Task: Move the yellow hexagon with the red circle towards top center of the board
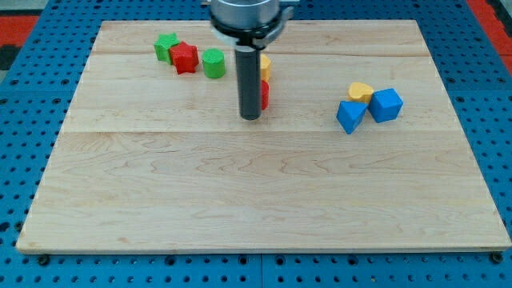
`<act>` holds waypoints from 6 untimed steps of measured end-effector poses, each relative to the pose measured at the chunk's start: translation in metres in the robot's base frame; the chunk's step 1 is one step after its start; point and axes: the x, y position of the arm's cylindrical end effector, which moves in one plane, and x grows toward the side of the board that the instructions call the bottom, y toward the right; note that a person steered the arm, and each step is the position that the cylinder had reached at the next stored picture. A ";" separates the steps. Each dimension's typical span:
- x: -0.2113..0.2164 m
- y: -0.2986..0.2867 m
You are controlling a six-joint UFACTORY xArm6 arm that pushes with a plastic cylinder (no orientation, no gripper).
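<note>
eight blocks on the wooden board (264, 200), in three clusters, all in the half toward the top edge.

my rod (250, 80) comes down from the top edge near its centre. my tip (250, 118) rests on the board. no jaws on this tool, so nothing opens or shuts; it only pushes.

task blocks: the yellow hexagon (266, 66) and the red circle (264, 94) sit just behind the rod, on its right side in the view, both mostly hidden by it. only a sliver of each shows, so i take the shapes from the task wording, not from what i see. yellow lies nearer the top edge, red directly below it, the two appear to touch. my tip is just beside the red circle's lower left; contact cannot be judged. the pair lies near the top centre of the board.

toward the top left corner: a green star-like block (166, 46), a red star-like block (185, 58) touching it, and a green cylinder (214, 62) just beside the red one. this row is near the rod's left, apart from it.

toward the right edge: a yellow heart-like block (361, 91), a blue cube (386, 105) and a blue triangular block (350, 116), huddled together, well apart from my tip.

around the board, a blue pegboard surface (24, 120).
</note>
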 end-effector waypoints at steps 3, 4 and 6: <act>-0.090 0.014; -0.091 0.074; -0.107 0.076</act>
